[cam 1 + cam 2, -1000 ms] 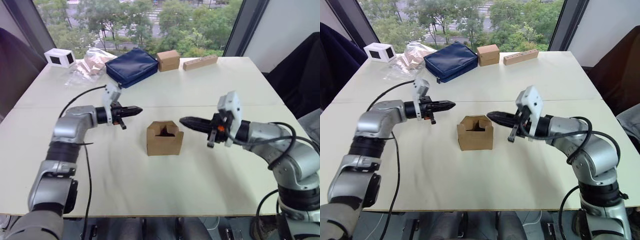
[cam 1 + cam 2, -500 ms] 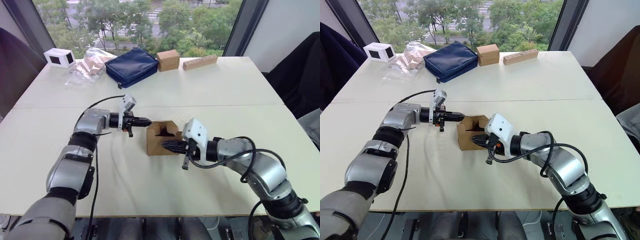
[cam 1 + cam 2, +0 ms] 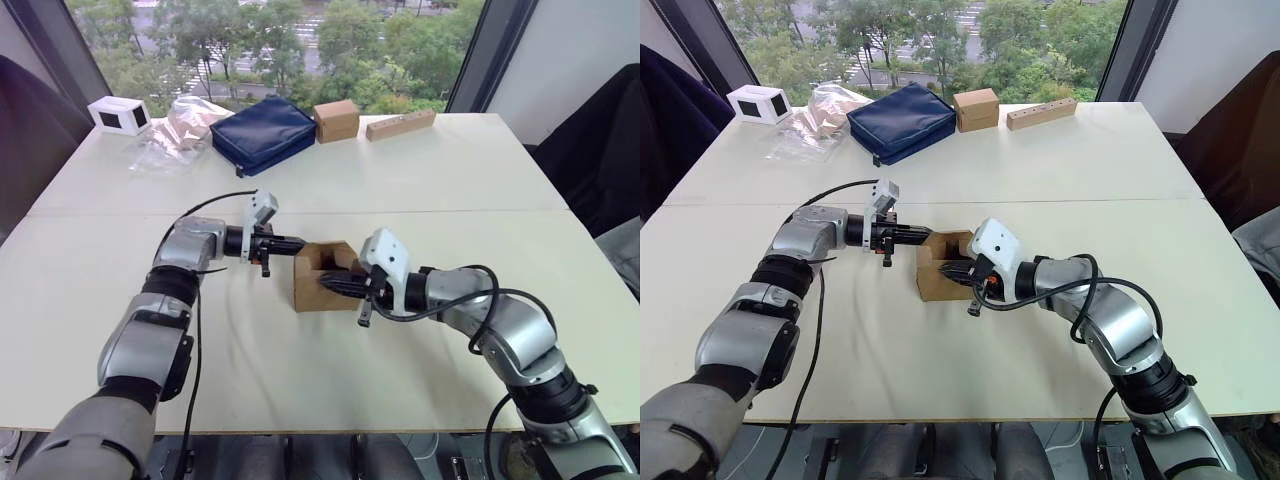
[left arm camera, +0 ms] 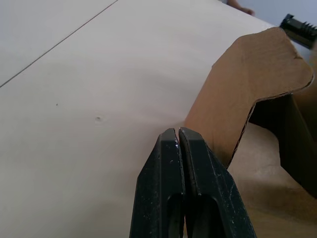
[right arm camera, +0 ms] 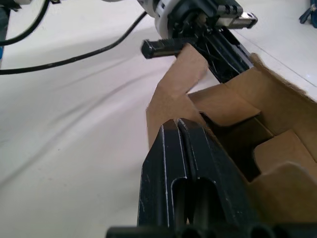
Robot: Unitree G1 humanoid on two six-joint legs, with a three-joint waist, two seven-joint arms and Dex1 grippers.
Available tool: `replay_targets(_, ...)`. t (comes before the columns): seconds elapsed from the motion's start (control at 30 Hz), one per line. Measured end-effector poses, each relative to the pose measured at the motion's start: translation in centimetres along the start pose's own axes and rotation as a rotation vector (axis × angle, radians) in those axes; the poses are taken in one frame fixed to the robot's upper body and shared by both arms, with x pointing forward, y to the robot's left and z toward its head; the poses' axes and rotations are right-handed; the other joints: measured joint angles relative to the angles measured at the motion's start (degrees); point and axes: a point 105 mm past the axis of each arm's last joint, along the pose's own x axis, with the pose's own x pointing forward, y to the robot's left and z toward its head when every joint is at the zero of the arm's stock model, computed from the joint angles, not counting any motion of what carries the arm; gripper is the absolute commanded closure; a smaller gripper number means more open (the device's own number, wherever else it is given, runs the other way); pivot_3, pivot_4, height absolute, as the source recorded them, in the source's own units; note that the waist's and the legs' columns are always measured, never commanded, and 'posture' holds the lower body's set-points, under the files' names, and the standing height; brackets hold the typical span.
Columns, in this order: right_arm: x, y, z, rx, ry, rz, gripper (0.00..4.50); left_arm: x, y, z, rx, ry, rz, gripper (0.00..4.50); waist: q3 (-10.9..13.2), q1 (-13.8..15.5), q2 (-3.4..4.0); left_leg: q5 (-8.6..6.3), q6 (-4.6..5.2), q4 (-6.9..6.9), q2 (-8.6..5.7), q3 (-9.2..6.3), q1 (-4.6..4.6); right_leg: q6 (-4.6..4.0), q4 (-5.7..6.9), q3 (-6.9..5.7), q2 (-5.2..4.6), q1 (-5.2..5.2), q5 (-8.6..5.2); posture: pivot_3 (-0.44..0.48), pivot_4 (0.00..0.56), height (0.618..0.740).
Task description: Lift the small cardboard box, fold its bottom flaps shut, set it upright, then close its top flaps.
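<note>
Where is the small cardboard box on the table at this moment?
In the left eye view the small cardboard box stands near the table's centre, top flaps open, between the left end effector and the right end effector.

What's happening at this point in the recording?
The robot is closing in on the small cardboard box from both sides. The box stands on the white table with its top flaps open. The left gripper, fingers shut, sits at the box's upper left edge. The right gripper, also shut, is at the near right side of the box by its open top. The box is not lifted yet.
</note>
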Motion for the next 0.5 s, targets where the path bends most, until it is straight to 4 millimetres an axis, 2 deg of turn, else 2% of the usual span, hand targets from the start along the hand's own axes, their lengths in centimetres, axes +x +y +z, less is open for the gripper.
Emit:
replay_targets(0.37, 0.62, -0.53, -0.44, 0.027, -0.002, 0.003, 4.5, 0.02, -0.04, -0.62, -0.007, -0.005, 0.016, 4.43, 0.0, 0.0, 0.0, 0.0, 0.0, 0.0, 0.0, 0.0, 0.0, 0.0, 0.02, 0.0, 0.0, -0.01, 0.0, 0.0, 0.15, 0.74)
replay_targets(0.5, 0.73, -0.62, -0.63, 0.03, -0.002, 0.007, 4.5, -0.66, 0.55, -0.34, 0.003, -0.028, 0.078, 4.43, 0.0, -0.1, 0.0, 0.0, 0.0, 0.0, 0.01, 0.0, 0.0, 0.0, 0.03, 0.0, 0.0, -0.02, 0.0, 0.0, 0.15, 0.74)
